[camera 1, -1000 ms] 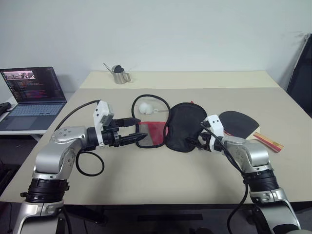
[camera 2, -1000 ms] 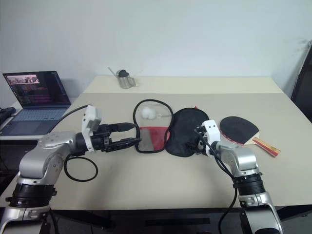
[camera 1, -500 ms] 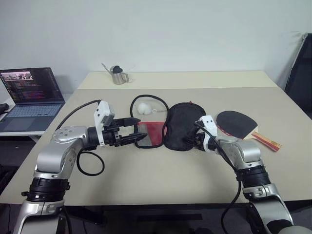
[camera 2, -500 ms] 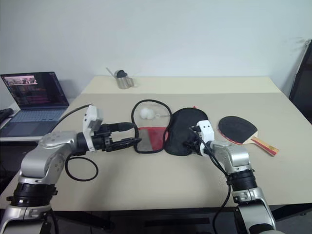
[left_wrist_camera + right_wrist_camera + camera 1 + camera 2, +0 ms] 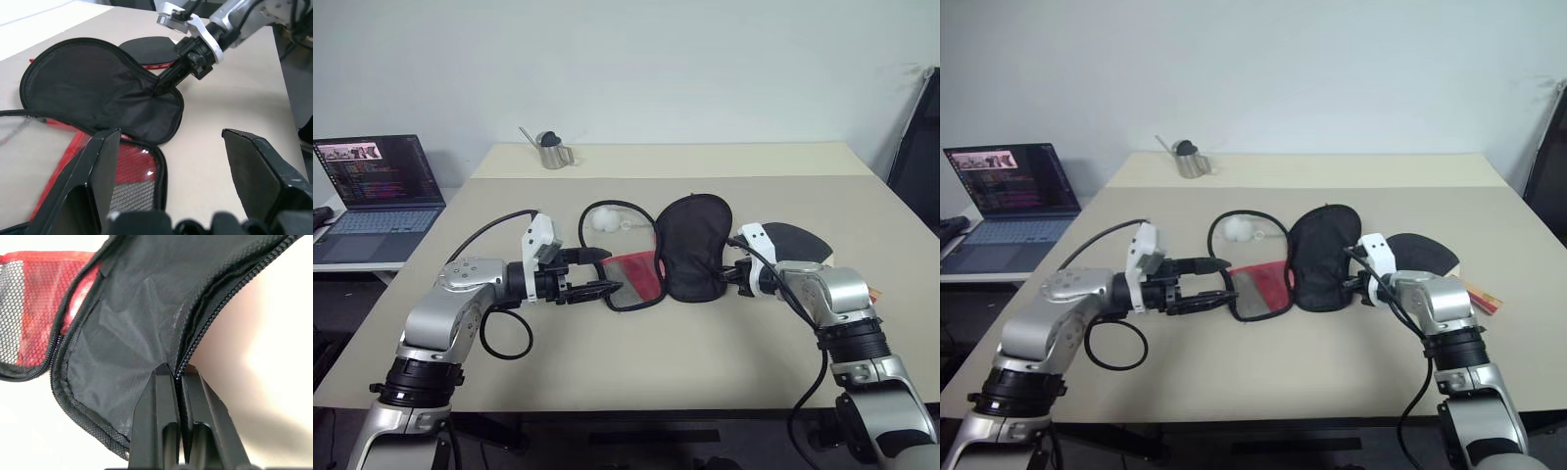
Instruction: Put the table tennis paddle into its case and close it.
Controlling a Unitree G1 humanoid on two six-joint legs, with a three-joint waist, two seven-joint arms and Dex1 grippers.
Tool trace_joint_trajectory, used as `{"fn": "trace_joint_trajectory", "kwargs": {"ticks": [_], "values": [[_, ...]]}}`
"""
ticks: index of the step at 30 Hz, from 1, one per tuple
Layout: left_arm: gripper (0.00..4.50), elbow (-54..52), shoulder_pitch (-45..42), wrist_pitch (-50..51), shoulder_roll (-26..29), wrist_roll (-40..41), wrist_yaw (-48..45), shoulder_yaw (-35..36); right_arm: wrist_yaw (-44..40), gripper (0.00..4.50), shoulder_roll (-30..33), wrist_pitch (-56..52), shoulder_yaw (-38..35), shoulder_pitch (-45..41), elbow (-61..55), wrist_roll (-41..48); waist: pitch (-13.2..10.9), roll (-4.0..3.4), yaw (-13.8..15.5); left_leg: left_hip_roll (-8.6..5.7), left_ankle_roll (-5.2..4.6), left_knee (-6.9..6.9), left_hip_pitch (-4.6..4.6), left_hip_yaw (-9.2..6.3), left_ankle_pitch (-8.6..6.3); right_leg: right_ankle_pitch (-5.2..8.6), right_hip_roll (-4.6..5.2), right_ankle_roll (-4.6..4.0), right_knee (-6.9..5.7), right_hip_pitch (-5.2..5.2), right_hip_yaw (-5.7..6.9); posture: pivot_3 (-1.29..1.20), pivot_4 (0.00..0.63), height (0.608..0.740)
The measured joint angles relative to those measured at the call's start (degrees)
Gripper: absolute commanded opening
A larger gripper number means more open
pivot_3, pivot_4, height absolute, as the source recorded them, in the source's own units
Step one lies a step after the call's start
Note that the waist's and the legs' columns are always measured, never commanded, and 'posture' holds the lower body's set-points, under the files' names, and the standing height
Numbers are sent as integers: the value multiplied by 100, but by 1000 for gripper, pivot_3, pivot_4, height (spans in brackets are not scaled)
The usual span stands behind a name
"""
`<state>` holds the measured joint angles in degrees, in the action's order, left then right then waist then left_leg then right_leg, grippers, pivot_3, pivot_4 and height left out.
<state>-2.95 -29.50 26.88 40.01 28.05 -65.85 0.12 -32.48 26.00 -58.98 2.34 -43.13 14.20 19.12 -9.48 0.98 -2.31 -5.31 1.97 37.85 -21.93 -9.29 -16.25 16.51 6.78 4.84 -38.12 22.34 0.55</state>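
Observation:
The case lies open mid-table. Its black-lined flap [image 5: 695,245] is raised, and its red mesh half [image 5: 634,276] lies flat beside it. My right gripper [image 5: 734,275] is shut on the flap's zipper rim [image 5: 193,333], pinched between the fingers [image 5: 159,406]. My left gripper [image 5: 600,273] is open well above the outer edge of the red half, not gripping it. The table tennis paddle [image 5: 800,238] lies black face up behind my right arm. The arm hides most of its handle.
A white ball [image 5: 604,219] lies inside the black rim loop at the far end of the case's flat half. A metal pitcher [image 5: 550,150] stands at the back of the table. An open laptop [image 5: 377,191] sits on a side table at the left.
My right gripper has shut on the flap's rim, and the case has shifted to the right. My left gripper has followed slightly rightward, still open.

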Motion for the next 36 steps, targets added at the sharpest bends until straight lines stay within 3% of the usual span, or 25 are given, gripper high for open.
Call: {"fn": "trace_joint_trajectory", "kwargs": {"ticks": [8,18,22,31,36], "values": [[3616,30,-143,-117,-171,-103,-42,-242,-493,26,525,219,130,-348,781,-240,0,0,6,0,0,0,-2,2,0,0,1,0,2,-1,1,0,150,740],[3616,65,-232,-130,-266,-156,-114,-289,-707,26,573,281,131,-362,918,-345,0,0,1,0,0,1,-2,2,0,0,1,0,1,-1,1,0,150,740],[3616,103,-244,-137,-323,-181,-114,-320,-562,966,543,286,120,-362,925,-439,0,0,5,-1,0,1,-2,1,0,0,1,0,1,0,1,0,150,740],[3616,144,-353,-168,-443,-243,-109,-337,-634,4107,703,372,54,-303,807,-430,0,0,6,0,0,1,-4,3,0,0,2,0,3,0,1,0,150,740],[3616,142,-356,-155,-570,-232,-97,-355,-1279,4107,1246,829,-209,20,290,-201,0,0,42,-1,0,3,-7,2,0,0,2,1,7,-2,5,0,150,740]]}}
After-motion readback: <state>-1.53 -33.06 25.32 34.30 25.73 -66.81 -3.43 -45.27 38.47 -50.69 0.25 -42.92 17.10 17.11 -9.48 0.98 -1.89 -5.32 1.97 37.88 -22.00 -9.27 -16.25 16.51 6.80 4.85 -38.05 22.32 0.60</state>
